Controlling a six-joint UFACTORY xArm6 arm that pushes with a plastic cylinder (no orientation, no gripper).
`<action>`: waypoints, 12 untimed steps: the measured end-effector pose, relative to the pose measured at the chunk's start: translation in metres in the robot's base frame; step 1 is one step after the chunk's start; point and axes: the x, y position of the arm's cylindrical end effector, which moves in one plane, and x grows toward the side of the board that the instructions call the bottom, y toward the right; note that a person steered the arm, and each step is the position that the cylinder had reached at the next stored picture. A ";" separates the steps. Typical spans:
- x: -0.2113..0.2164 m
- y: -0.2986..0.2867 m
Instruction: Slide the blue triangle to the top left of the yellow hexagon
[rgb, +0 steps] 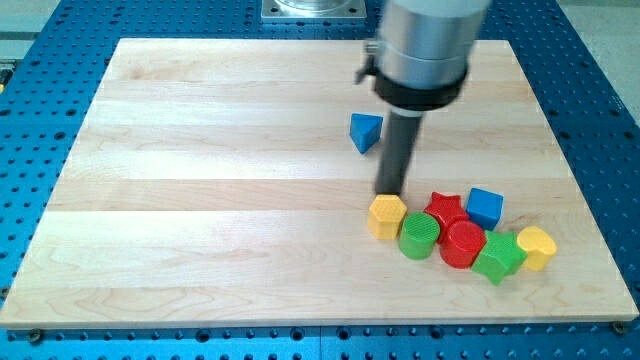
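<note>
Your tool here is a plain dark rod with nothing to open or close, and it grips nothing; my tip (390, 193) sits on the bench just at the upper edge of the yellow hexagon (386, 216), touching it or very nearly so. The blue triangle (366, 131) lies apart from the tip, toward the view's top and slightly left of it, already up and left of the hexagon.

To the right of the hexagon you have a tight cluster: a green cylinder (420, 235), a red star (447, 210), a red cylinder (462, 244), a blue cube (485, 208), a green star (499, 257) and a yellow heart (537, 247).

The bench (200, 180) is a pale wooden board with visible grain, resting on a blue perforated metal base (30, 110). The blocks look like ribbed plastic.
</note>
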 end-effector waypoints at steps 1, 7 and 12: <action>0.006 -0.082; -0.008 -0.015; -0.011 0.024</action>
